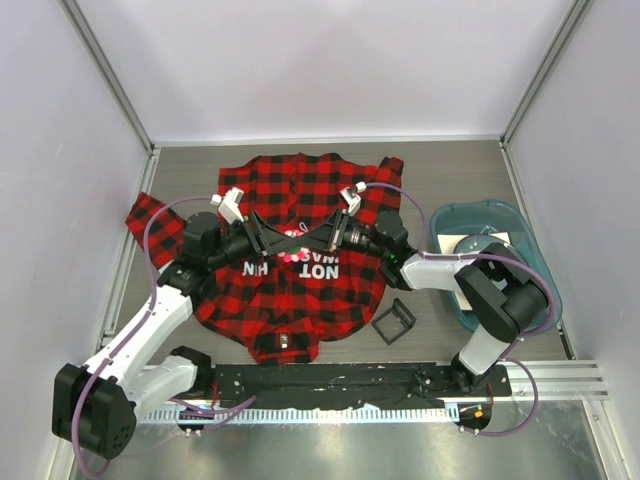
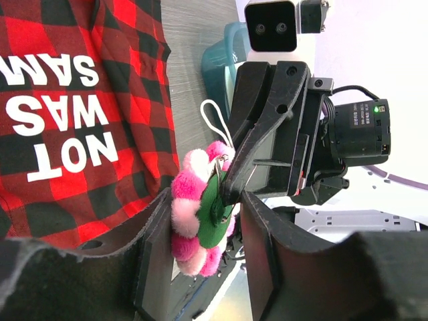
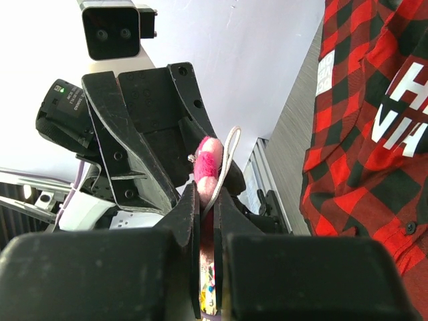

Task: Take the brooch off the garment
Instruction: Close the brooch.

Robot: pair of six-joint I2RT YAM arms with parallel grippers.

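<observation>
The garment [image 1: 290, 190] is a red-and-black check shirt lying flat, with white lettering; it also shows in the left wrist view [image 2: 80, 100] and the right wrist view [image 3: 361, 134]. The brooch [image 1: 294, 256] is a pink pom-pom flower with a green back and a white loop. It hangs in the air above the shirt. My right gripper [image 1: 308, 246] is shut on the brooch [image 3: 208, 160]. My left gripper [image 1: 285, 247] is open around the brooch [image 2: 194, 207]; its left pad [image 2: 157, 247] touches the petals and its right pad stands apart.
A teal basin [image 1: 482, 205] holding a pale object stands at the right. A black square frame [image 1: 393, 321] lies on the table by the shirt's lower right hem. A black rail [image 1: 330, 380] runs along the near edge. White walls enclose the table.
</observation>
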